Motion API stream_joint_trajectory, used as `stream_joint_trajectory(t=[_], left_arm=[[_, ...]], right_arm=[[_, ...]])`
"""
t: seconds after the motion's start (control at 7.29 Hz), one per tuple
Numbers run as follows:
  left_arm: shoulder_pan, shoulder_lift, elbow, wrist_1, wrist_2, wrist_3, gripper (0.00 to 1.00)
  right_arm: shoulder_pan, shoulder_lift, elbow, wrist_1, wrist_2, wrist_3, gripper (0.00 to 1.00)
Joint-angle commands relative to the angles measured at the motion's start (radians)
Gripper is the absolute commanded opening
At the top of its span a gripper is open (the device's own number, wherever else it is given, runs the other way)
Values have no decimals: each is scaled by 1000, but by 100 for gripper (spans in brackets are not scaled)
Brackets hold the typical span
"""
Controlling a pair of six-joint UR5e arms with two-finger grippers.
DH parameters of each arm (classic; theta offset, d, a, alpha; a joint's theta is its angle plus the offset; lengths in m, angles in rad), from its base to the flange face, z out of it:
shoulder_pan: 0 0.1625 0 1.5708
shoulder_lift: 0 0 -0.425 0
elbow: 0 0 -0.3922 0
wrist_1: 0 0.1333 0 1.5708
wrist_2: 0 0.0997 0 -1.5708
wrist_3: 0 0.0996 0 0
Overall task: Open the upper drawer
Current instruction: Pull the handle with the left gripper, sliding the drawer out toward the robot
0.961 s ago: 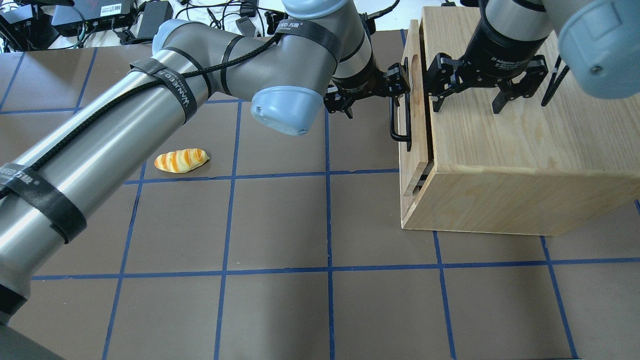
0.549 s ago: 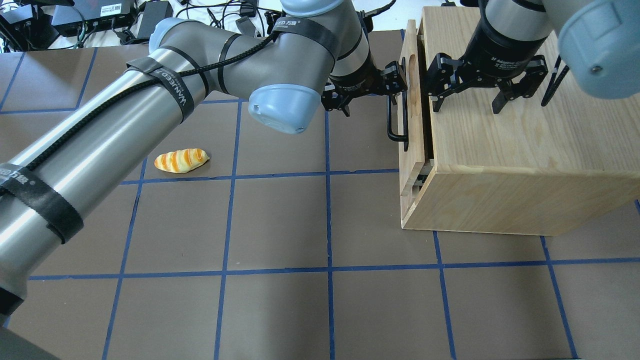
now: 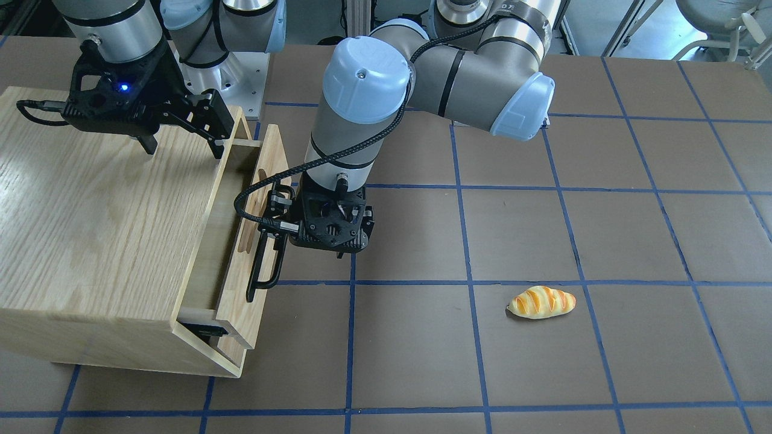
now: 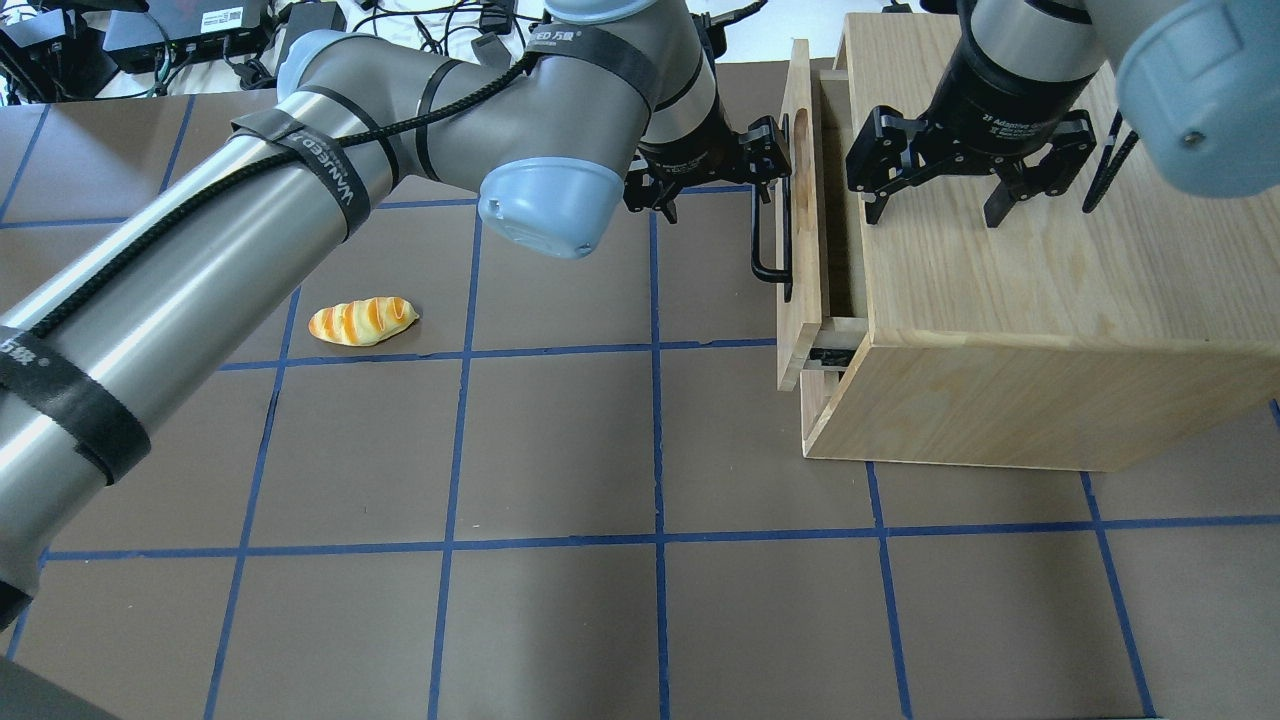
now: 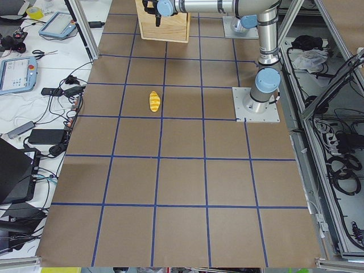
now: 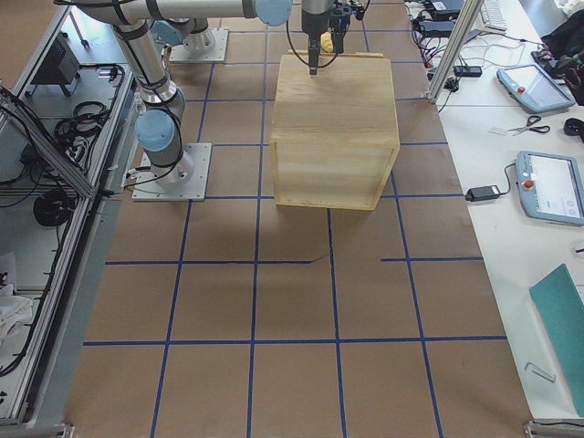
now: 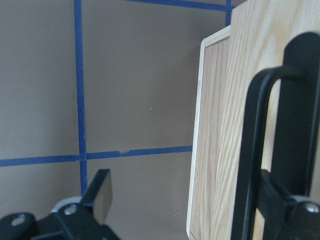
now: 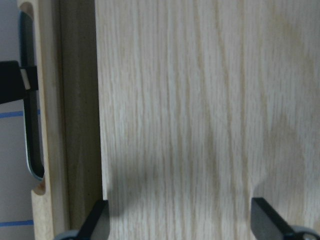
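Large shallow pale-wood drawer: part-open, drawn a short way out of its casing, level, with a gap showing behind the upright front panel. The front carries a long black metal bar handle and an oblong cutout slot. The drawer sits on the table's right half, toward the far edge, front facing the left end.
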Motion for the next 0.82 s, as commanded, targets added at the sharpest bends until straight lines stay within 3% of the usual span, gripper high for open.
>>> stream_joint_trajectory(t=[0.0,0.69], left_arm=[[24,9,1,-15,2,22,100],[79,19,1,-46,22,43,100]], right_arm=[[0,0,0,0,-1,0,100],[0,0,0,0,1,0,100]])
